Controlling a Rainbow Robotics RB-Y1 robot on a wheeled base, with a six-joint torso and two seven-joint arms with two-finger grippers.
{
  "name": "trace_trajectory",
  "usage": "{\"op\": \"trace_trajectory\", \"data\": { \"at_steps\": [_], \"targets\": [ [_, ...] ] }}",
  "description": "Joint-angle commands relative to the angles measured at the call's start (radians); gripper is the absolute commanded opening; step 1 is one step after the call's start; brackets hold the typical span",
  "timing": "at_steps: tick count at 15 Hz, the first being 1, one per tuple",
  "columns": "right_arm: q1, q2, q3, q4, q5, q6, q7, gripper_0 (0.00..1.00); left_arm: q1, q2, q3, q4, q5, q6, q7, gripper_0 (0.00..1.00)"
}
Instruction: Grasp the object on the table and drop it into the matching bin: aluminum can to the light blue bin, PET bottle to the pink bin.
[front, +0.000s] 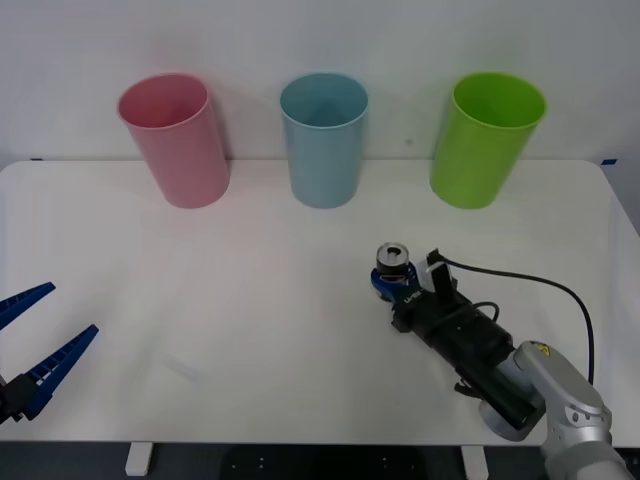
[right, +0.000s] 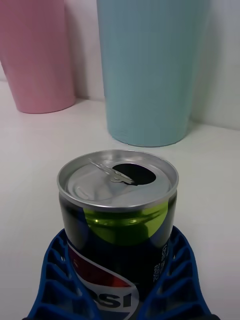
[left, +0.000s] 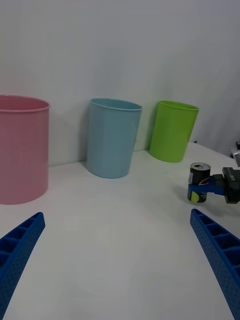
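Note:
The aluminum can (front: 393, 260), dark with a silver open top, stands upright on the white table (front: 250, 300) right of centre. My right gripper (front: 388, 285) is shut on the can's lower body, its blue fingers (right: 172, 270) pressed against both sides of the can (right: 117, 215). The light blue bin (front: 323, 140) stands at the back centre, beyond and to the left of the can, and the pink bin (front: 175, 140) is to its left. My left gripper (front: 68, 310) waits open and empty at the table's near left edge. From there the can (left: 200, 176) shows far off in the right gripper (left: 202, 189).
A lime green bin (front: 487, 140) stands at the back right, next to the blue one. A black cable (front: 560, 290) loops from the right wrist over the table. Bare tabletop lies between the can and the bins.

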Motion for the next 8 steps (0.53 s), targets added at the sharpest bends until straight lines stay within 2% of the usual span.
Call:
{"op": "trace_trajectory", "data": {
  "at_steps": [1,8],
  "targets": [
    [0.008,-0.022,0.006,-0.050,0.001,-0.017,-0.067,0.00,0.000,0.000,0.000,0.000,0.000,0.000,0.000,1.00],
    [0.025,-0.119,0.017,-0.285,0.066,-0.021,-0.349,0.00,0.000,0.000,0.000,0.000,0.000,0.000,0.000,1.00]
  ]
}}
